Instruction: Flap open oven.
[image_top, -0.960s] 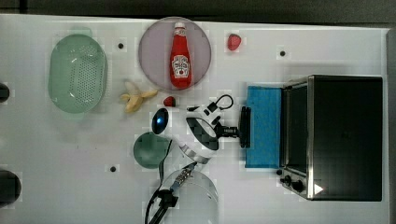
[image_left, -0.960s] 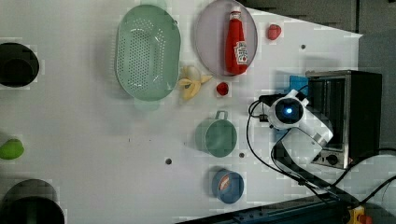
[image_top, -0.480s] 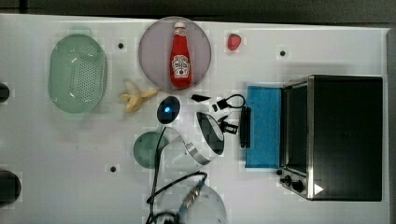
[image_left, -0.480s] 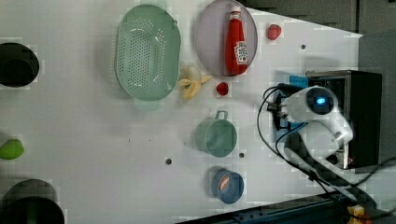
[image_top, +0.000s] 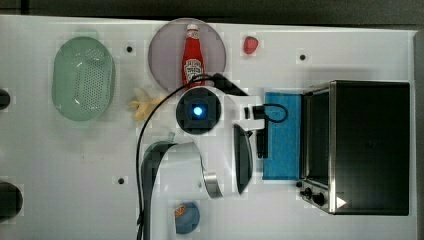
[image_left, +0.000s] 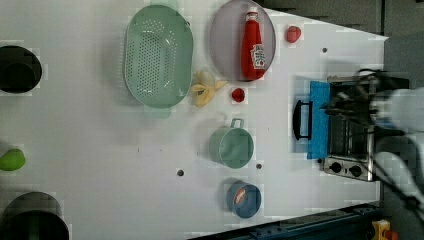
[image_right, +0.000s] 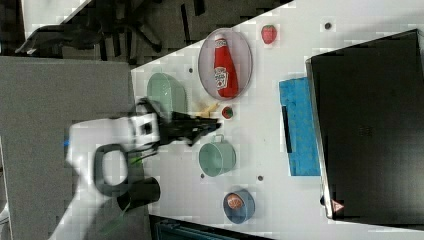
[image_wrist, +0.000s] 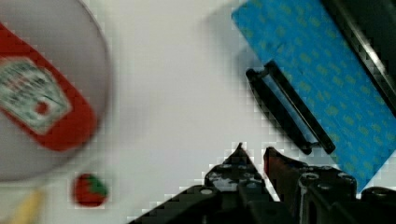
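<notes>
Gripper (image_wrist: 254, 156) nearly closed (holding nothing) above table (image_wrist: 187, 93).

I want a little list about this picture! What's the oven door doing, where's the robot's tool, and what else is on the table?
oven: door flapped down flat, handle free
tool: above the table beside the door, holding nothing, fingers nearly together
plate: ketchup bottle lying on it
nearby: colander, banana peel, green cup, strawberry

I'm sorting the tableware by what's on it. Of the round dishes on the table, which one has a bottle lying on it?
The grey round plate near the table's far edge in the top view: a red ketchup bottle lies on it. The green mug looks empty; the small blue bowl holds something orange.
</notes>
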